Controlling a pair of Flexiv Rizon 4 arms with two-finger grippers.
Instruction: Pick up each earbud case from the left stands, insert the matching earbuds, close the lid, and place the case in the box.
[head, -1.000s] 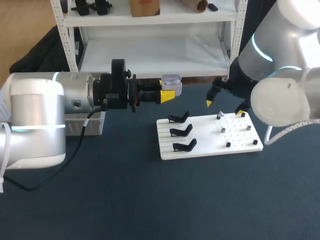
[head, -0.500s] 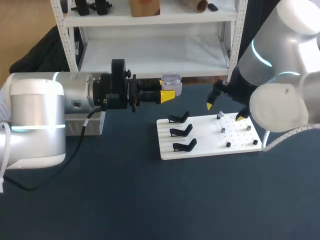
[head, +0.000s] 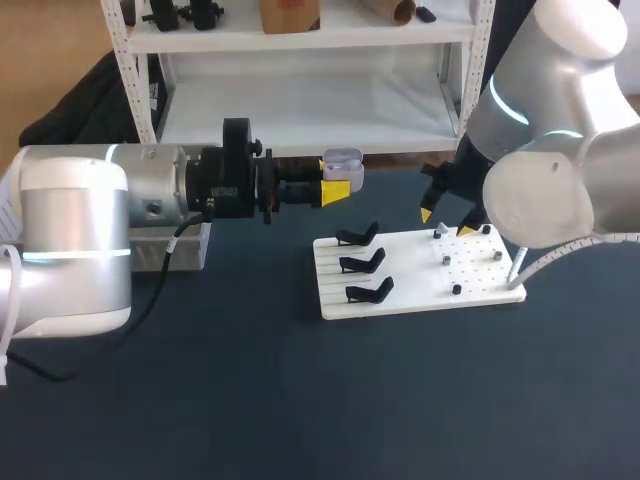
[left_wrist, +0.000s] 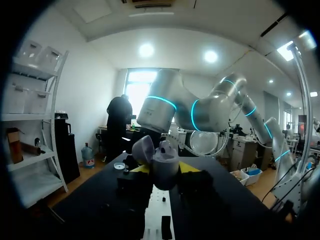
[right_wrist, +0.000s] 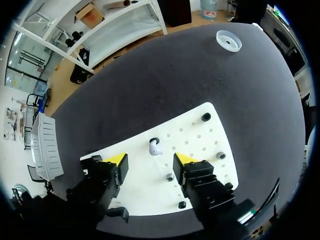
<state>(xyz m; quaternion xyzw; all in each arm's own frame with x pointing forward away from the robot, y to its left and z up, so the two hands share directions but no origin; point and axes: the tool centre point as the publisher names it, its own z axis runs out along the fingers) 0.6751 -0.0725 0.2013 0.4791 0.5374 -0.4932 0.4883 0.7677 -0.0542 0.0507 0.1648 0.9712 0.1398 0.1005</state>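
Head view: right pincer (head: 446, 222), fingers apart, hangs directly over the earbud (head: 440, 232) at the board's (head: 410, 285) upper right, far nearer it than the left pincer (head: 338, 180), which is clamped on the open case (head: 343, 158) mid-frame above the worktop (head: 300, 400).

Head view high behind table (head: 230, 400), left wrist level, right wrist straight down, all sharing white board (head: 410, 280).
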